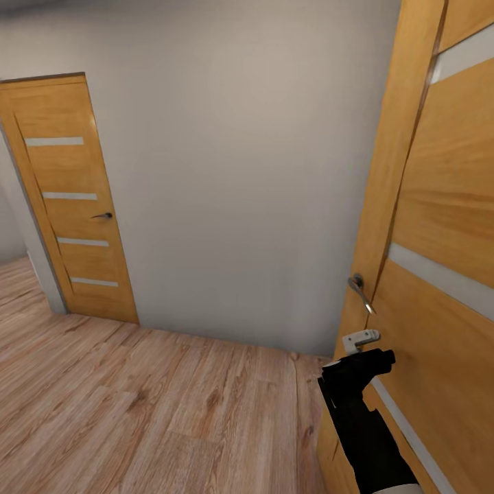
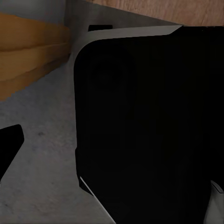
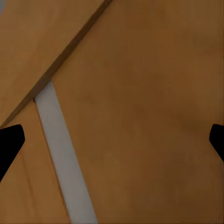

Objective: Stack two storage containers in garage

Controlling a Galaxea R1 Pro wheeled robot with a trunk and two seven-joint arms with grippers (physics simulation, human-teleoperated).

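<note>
Just below the door handle (image 1: 361, 291), right gripper (image 1: 362, 341) faces the wooden door (image 1: 439, 226), jaws spread wide, holding nothing. Left gripper's state can't be told. Beyond: wood plank floor (image 1: 137, 405), grey wall (image 1: 233, 171), second door (image 1: 72, 206); containers unseen.

Honey-orange doors (image 1: 439, 206) with pale stripes, grey wall (image 1: 233, 171)

No readable text, labels, brands, numbers or signs anywhere. Plain pale grey strips on the honey-coloured wooden door (image 1: 439, 274) at the right, unlettered. Same on the second honey-coloured wooden door (image 1: 72, 206) farther off at the left. Bare grey-white wall (image 1: 240, 171), unmarked. Nothing printed on the light wood plank floor (image 1: 137, 412).
</note>
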